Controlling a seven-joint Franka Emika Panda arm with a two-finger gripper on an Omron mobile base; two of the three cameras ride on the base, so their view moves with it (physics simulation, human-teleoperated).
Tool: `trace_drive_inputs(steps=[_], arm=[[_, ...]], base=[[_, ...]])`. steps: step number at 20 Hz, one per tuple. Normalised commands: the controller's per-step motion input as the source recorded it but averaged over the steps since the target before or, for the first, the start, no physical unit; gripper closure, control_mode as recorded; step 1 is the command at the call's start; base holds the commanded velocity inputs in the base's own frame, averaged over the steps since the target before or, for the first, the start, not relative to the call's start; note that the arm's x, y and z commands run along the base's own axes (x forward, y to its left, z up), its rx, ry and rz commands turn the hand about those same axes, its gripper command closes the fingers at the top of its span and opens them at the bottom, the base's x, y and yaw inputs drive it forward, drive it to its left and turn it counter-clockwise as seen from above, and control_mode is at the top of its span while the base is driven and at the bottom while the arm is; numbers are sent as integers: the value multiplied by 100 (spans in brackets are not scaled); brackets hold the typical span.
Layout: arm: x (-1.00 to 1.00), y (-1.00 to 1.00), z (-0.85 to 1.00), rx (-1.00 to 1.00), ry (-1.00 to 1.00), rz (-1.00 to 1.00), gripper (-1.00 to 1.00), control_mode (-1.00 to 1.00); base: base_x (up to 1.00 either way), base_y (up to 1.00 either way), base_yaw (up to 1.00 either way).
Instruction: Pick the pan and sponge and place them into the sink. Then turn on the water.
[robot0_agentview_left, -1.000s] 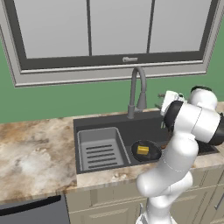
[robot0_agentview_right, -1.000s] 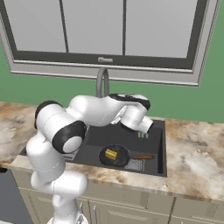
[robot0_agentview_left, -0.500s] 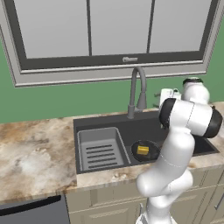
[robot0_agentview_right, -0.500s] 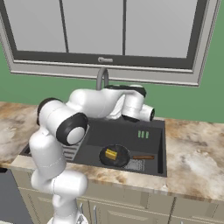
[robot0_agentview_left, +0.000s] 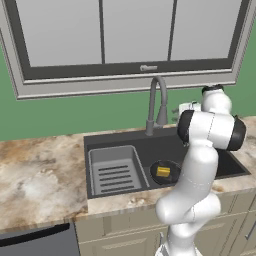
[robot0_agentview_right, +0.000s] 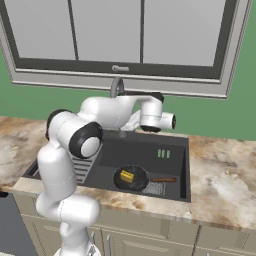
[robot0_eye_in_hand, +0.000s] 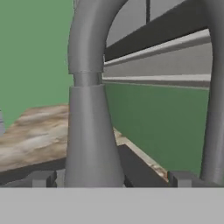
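down in the sink (robot0_agentview_left: 95, 142), the pan (robot0_agentview_left: 164, 172) already lies with the sponge (robot0_agentview_left: 163, 171) on it. no water runs; the tool (robot0_eye_in_hand: 111, 177), spread wide, sits at the faucet (robot0_agentview_left: 156, 102), so turning on looks like what's left.

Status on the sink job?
Done: pan lies in the sink with the sponge on it. In hand: open, empty tool up beside the faucet, close in the hand view. Left: turning on the water; no stream visible.

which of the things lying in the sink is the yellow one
The sponge, a small yellow block resting inside the black pan; pan and rack insert are dark or grey.
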Motion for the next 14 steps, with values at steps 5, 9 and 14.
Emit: trace_drive_inputs(steps=[5,9,14], arm=[[15,0,-8,12,18,10,-100,-100],[17,0,-11,10,19,9,-100,-100],[22,0,-14,8,17,9,-100,-100]], base=[[0,0,0],[0,0,0],[0,0,0]])
